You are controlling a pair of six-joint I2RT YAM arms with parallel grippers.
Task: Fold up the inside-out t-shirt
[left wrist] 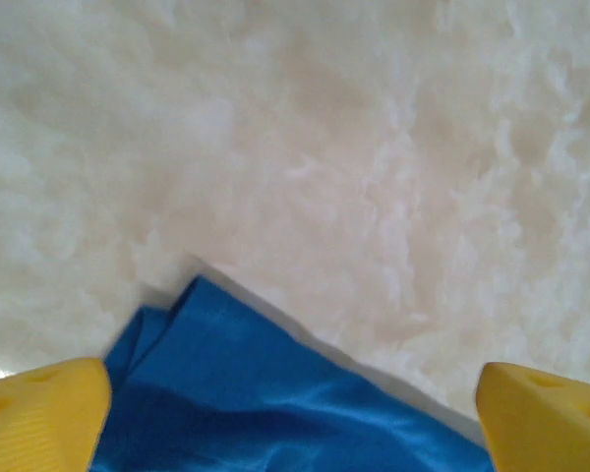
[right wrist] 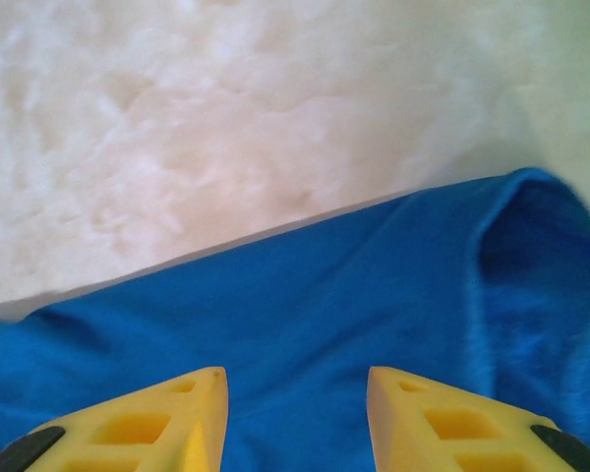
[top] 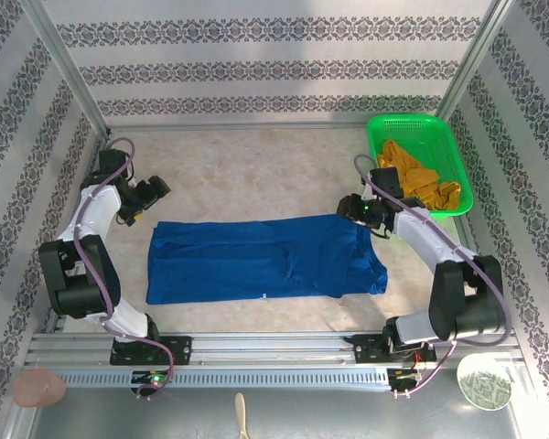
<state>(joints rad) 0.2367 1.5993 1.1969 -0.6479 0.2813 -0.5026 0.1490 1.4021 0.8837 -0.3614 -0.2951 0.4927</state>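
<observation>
Hovering with left end effector (left wrist: 295, 398) spread wide, empty, at shirt (top: 265, 259) corner; holding right end effector (right wrist: 295, 383) partly open above shirt's far edge, gripping nothing.

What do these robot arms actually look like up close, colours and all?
The left arm and right arm are white shells joined by chunky black joints, with a lilac cable looping along each. The fingers are bright yellow wedges with hollow pockets.

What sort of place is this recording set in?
Likely a robot-lab test cell: silver aluminium frame posts, patterned wallpaper panels for walls, and a royal-blue cloth t-shirt laid on a pale marble-look tabletop.
</observation>
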